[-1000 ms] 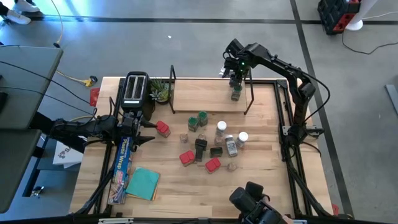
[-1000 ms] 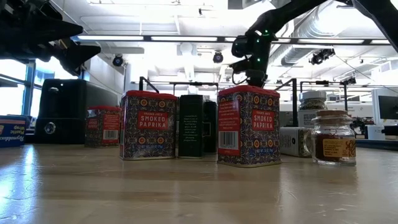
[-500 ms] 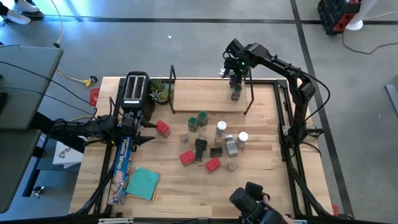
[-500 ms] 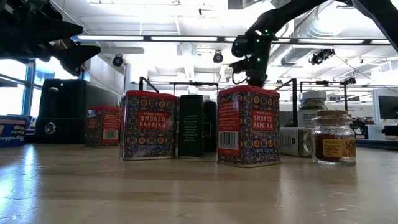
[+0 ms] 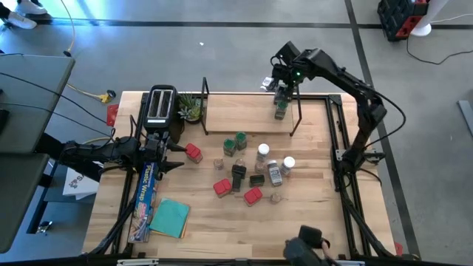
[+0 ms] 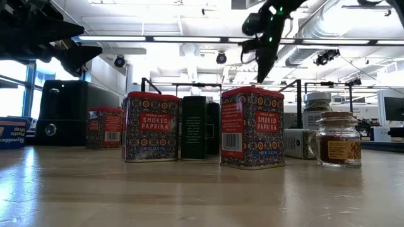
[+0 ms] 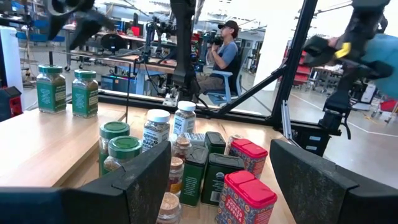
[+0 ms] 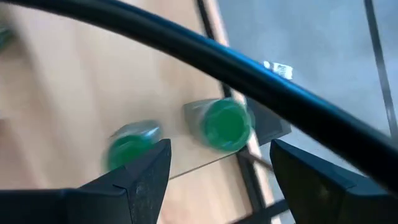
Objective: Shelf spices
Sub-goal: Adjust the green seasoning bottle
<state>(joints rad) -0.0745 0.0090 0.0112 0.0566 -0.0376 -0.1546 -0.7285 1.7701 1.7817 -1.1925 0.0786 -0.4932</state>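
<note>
Seeing the right gripper hanging over the right end of the shelf, fingers spread apart and gripping nothing. Finding two green-lidded jars standing on the board right under it, side by side, close to the black wire end.

Spotting the rest of the spices waiting on the table in front of the shelf, packed close, some touching.

Guessing about the jars: small and light, hard and smooth, likely slippery, likely breaking if dropped. Thinking it best to be pinching each one around its round body, just under the lid, and coming straight down from above. Guessing the red tins are easier, taken by their flat sides.

Watching out for edges: the thin wire uprights at both ends of the shelf, and the two jars already there, easy to knock over. Seeing lots of bare board to the left of those jars for more. Noticing little room inside the crowded pile, so starting from its outside.

Resting at the left of the table beside the toaster: the left gripper, fingers apart too, holding nothing.
</note>
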